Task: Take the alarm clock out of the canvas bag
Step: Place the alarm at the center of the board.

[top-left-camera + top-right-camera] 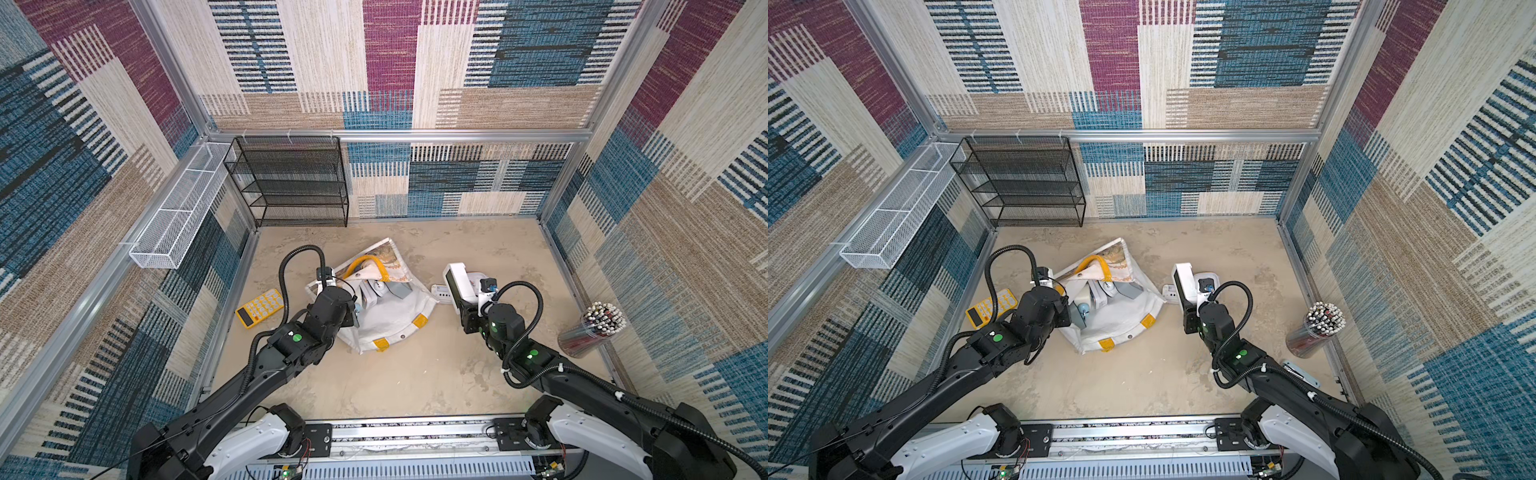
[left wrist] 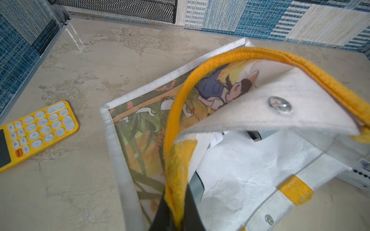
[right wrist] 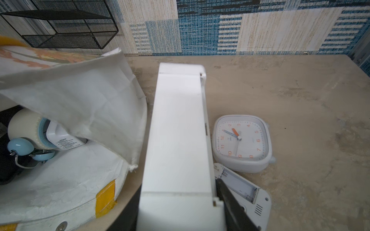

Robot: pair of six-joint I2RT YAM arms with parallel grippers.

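The white canvas bag lies mid-table with its mouth lifted. My left gripper is shut on its yellow handle, holding the flap up. A blue twin-bell alarm clock and other white items show inside the bag. My right gripper is shut on a white rectangular alarm clock, held outside the bag, just past its right edge. On the table beyond it lie a white square analog clock and a flat white device, back side up.
A yellow calculator lies left of the bag. A black mesh shelf stands at the back left, and a white mesh basket hangs on the left wall. A clear jar of pencils stands at the right wall.
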